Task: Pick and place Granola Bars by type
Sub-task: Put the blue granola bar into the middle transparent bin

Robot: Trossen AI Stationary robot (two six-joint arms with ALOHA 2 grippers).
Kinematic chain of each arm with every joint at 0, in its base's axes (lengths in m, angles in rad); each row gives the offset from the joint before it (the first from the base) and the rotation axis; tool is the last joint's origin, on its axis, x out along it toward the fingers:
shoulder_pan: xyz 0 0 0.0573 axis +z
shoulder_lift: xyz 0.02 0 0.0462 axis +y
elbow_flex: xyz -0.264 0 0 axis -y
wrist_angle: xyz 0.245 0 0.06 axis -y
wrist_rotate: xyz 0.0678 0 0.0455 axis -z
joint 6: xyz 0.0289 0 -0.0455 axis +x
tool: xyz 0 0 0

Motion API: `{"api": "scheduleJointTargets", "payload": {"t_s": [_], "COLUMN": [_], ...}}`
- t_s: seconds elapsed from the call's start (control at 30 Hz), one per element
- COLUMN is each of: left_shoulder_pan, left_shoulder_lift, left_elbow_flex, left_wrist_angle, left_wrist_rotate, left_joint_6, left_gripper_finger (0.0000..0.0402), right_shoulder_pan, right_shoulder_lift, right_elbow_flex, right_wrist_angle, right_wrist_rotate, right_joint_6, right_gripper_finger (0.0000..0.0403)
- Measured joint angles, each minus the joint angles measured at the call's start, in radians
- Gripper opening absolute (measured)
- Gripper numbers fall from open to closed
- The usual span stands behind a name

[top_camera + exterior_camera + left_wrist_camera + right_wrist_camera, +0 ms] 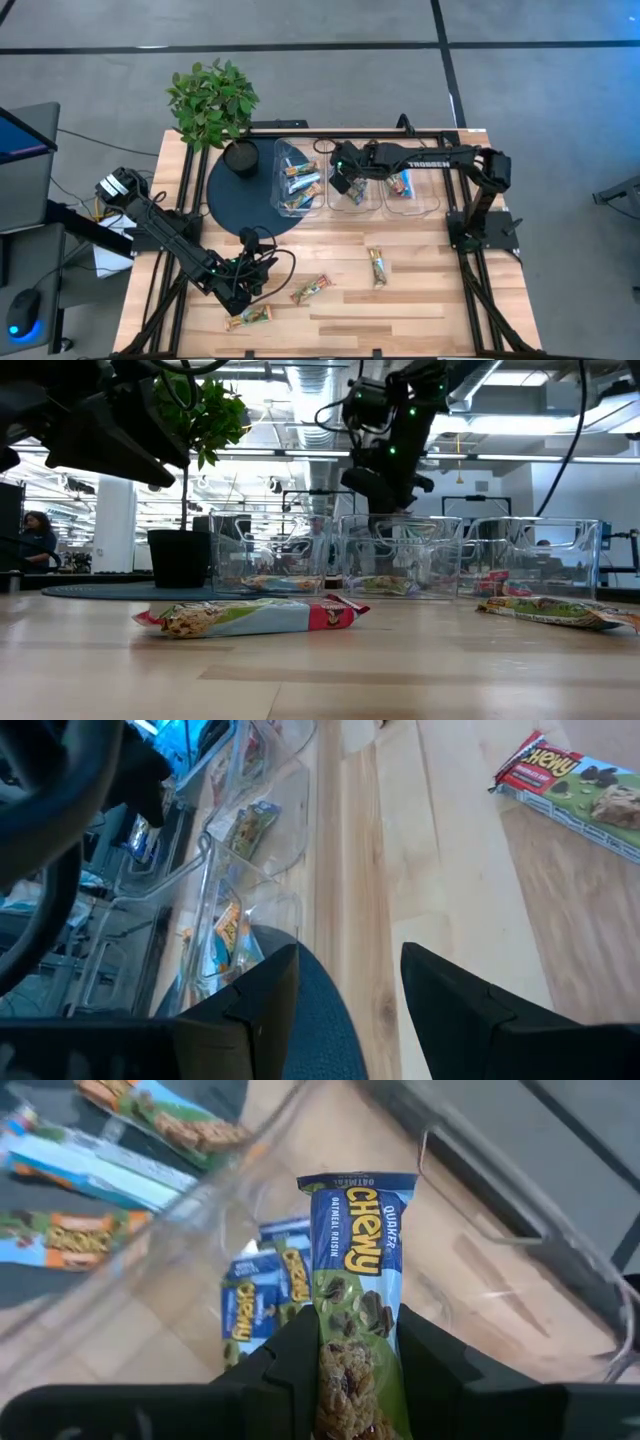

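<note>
Right tool [355, 1355] clenched on blue-green bar [357, 1280], poised above middle bin [352, 197]. You: confirm matching wrappers below, lower inside walls, then release. Left tool [345, 982] idle, parted, over bench [420, 300].

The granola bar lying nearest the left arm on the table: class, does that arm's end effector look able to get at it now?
Probably yes: the left end effector is open, empty, and nothing covers the granola bar.

The blue-and-green wrapped granola bar [355, 1295] pinched in my right gripper [352, 1342] reads "QUAKER CHEWY OATMEAL RAISIN", and my dark right arm [430, 157], upper right overhead, says "TROSSEN".
</note>
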Motion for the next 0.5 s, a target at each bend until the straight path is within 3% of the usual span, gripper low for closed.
{"api": "scheduleJointTargets", "payload": {"t_s": [0.3, 0.5], "left_shoulder_pan": [0.000, 0.000], "left_shoulder_lift": [0.000, 0.000], "left_elbow_flex": [0.000, 0.000], "left_wrist_angle": [0.000, 0.002], "left_wrist_rotate": [0.006, 0.005], "left_joint_6": [-0.010, -0.009], "left_gripper_finger": [0.0174, 0.0174], "right_shoulder_pan": [-0.008, -0.008], "right_shoulder_lift": [0.000, 0.000], "right_elbow_flex": [-0.122, -0.130], "right_wrist_angle": [0.132, 0.144], "right_wrist_rotate": [-0.040, -0.051], "right_joint_6": [-0.002, -0.019], "right_gripper_finger": [0.0102, 0.0102]}}
